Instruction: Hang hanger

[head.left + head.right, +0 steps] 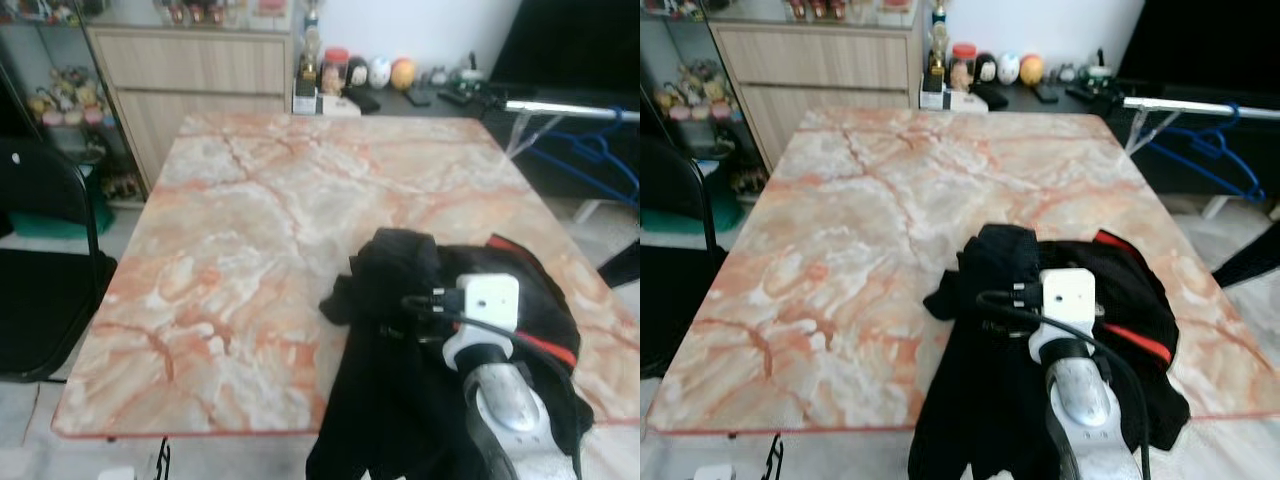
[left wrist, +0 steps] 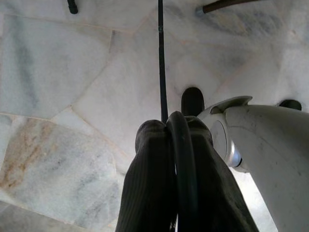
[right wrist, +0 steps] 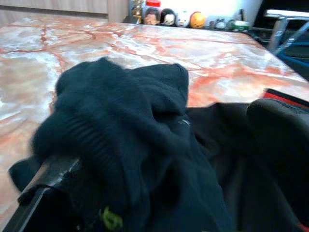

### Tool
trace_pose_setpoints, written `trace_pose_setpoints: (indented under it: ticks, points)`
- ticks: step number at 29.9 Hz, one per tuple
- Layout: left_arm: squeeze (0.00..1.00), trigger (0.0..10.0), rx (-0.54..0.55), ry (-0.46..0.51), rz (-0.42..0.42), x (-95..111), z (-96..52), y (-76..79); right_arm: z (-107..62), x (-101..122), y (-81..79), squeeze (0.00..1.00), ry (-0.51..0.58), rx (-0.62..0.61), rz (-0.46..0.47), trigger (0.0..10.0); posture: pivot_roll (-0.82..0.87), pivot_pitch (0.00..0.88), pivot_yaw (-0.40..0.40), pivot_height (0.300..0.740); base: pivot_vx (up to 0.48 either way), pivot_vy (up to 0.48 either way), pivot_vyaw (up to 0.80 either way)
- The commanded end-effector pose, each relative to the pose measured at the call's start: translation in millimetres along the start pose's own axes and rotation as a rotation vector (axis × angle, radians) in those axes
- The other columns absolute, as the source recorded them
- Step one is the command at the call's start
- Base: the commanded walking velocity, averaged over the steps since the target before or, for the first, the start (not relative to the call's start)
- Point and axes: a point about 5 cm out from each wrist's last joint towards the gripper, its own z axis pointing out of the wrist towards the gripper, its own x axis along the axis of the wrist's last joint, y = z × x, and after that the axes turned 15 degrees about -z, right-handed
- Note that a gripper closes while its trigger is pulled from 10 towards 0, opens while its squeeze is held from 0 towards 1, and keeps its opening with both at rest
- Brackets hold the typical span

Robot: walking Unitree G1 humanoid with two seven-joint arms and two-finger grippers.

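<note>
While you look through the left eye view, you see the marble table (image 1: 250, 230) taking up most of the frame, with a black garment (image 1: 400, 340) heaped at its lower right edge and spilling over the near rim. A thin red stripe (image 1: 545, 345) runs along the cloth's right side. Your right arm (image 1: 495, 390) rises from the bottom of the frame, its white wrist camera box lying over the garment; the right gripper itself is buried in the cloth, so you cannot tell whether its fingers are apart or closed. At the upper right, a blue hanger (image 1: 600, 160) hangs from a silver rail (image 1: 560, 108), well apart from the garment. A black chair (image 1: 45, 260) stands at the left edge, a wooden cabinet (image 1: 190, 75) at the upper left, and small figurines (image 1: 370, 72) line up behind the table's far edge.

In the right eye view you get the same scene.

In the left wrist view, your left gripper (image 2: 176, 159) points at the pale tiled floor (image 2: 72, 96), its two black fingers closed on something thin and black between them.

In the right wrist view, dark cloth bunches over the lower frame, a black finger (image 3: 38, 193) poking out beneath it at the lower left.
</note>
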Motion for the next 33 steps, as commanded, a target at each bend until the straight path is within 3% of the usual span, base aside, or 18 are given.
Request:
trace_pose_setpoints:
  ticks: [1, 24, 33]
  points:
    - [0.0, 10.0, 0.004, -0.019, -0.008, -3, -0.5, -1.5, 1.0, -2, 2.5, 0.0, -0.015, -0.012, -0.012, 10.0, -0.02, 0.0, -0.038, 0.74, -0.296, 0.0, 0.0]
    - [0.0, 10.0, -0.012, -0.027, 0.001, -2, 0.0, -0.2, 3.0, -17, 18.3, 0.0, -0.085, -0.079, -0.042, 10.0, -0.05, 0.0, -0.03, 0.74, -0.3, 0.0, 0.0]
    - [0.0, 10.0, -0.014, -0.027, 0.005, -2, 0.1, 0.3, 3.5, -50, 24.2, 0.0, -0.183, -0.079, -0.046, 10.0, -0.05, 0.0, -0.024, 0.74, -0.301, 0.0, 0.0]
